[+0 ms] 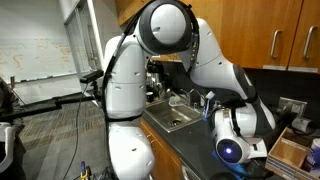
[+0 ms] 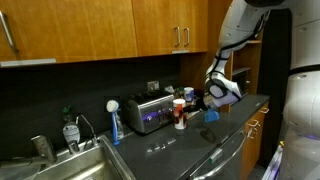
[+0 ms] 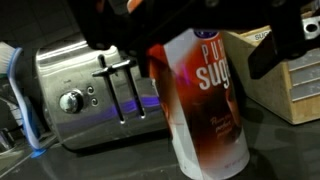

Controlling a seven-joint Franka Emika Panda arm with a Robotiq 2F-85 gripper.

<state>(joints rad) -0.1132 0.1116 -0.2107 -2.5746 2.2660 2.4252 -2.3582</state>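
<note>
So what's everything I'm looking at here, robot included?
sugar canister: one, white and red, upright beside the toaster, between the tool's fingers
toaster: one, silver, by the wall
dish brush: one, white and blue, between sink and toaster
sink: one, steel, set in the counter
faucet: one, steel, behind the sink
bottle: one, clear, behind the sink
blue object: one, under the tool, too small to name
wooden box: one, pale, next to the canister
cabinets: several, brown wood, overhead
counter: one, dark
robot arm: one, white
tool: one, black, open
</note>
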